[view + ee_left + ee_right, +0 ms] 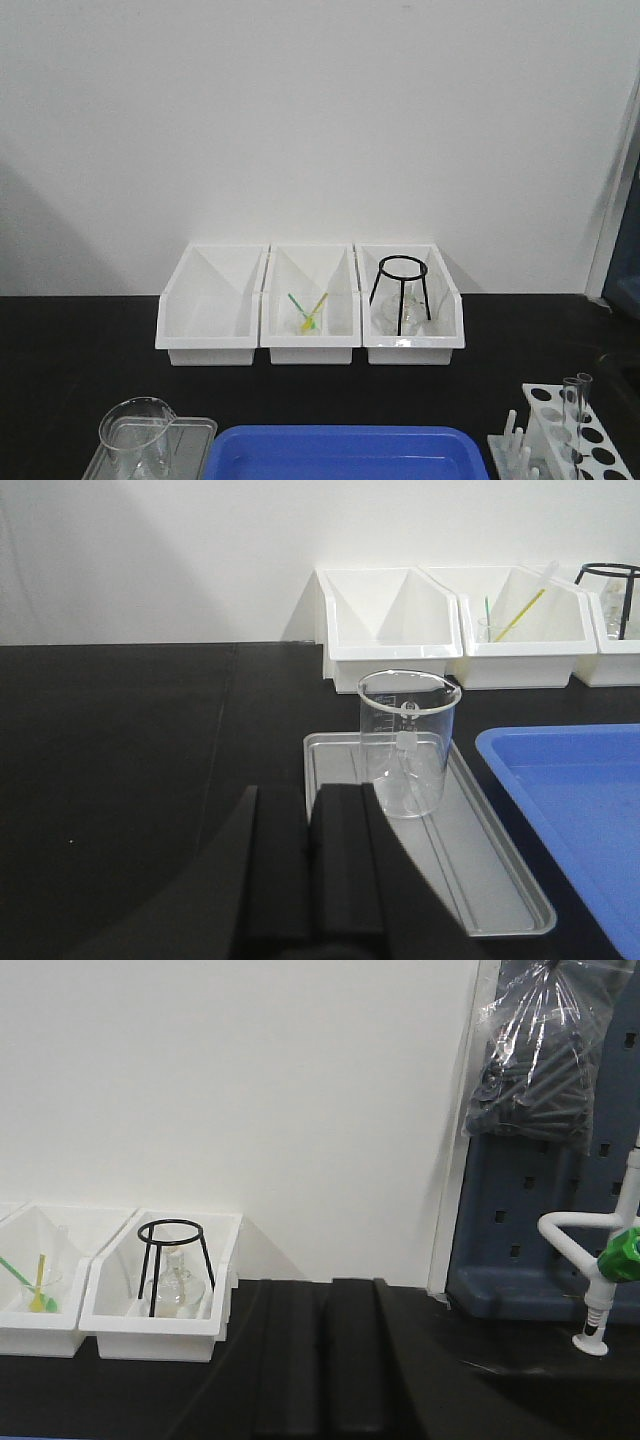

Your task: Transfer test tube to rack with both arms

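Look at your left claw (308, 875) in the left wrist view: its two black fingers lie nearly together, a narrow dark slit between them, and they grip nothing. They point toward the wide clear glass beaker (408, 742), which stands upright on the shallow grey tray (500, 875), apart from the fingertips. Your right claw (322, 1360) is likewise nearly closed and empty, its black fingers aimed at the dark table near the white bin holding a black wire tripod (175, 1260). The slim clear glass test tube (573, 412) stands upright in the white pierced plastic rack (590, 440) at the table's right front corner.
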